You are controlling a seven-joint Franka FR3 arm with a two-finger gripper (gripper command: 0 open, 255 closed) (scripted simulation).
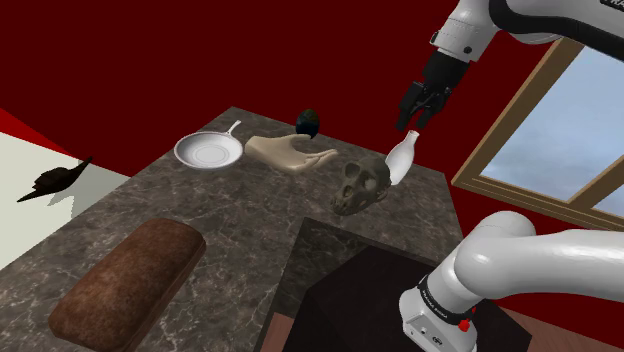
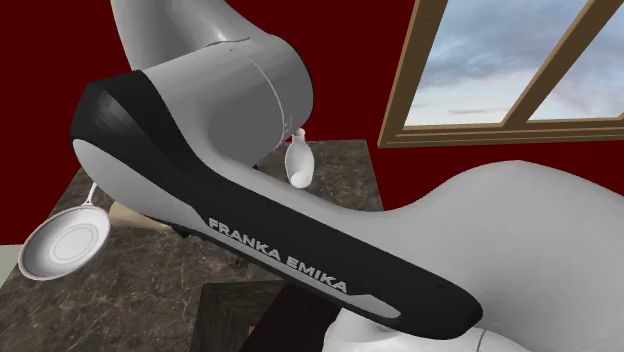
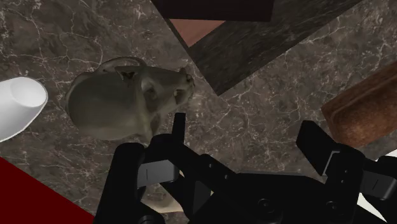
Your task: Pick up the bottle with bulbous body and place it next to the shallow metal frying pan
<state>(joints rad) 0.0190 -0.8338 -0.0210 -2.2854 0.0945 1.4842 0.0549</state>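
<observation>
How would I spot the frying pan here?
Start at the dark marbled counter. Toward its far edge in the shoulder view, the pan lies left of a beige hand-shaped object. It alone is a round, shallow, white dish with a thin handle.

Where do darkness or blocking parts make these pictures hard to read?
Shoulder view: the small dark object is nearly black, its shape unclear. Second exterior view: the arm, close to the camera, hides much of the table. Wrist view: dim; the black gripper shows little detail.
</observation>
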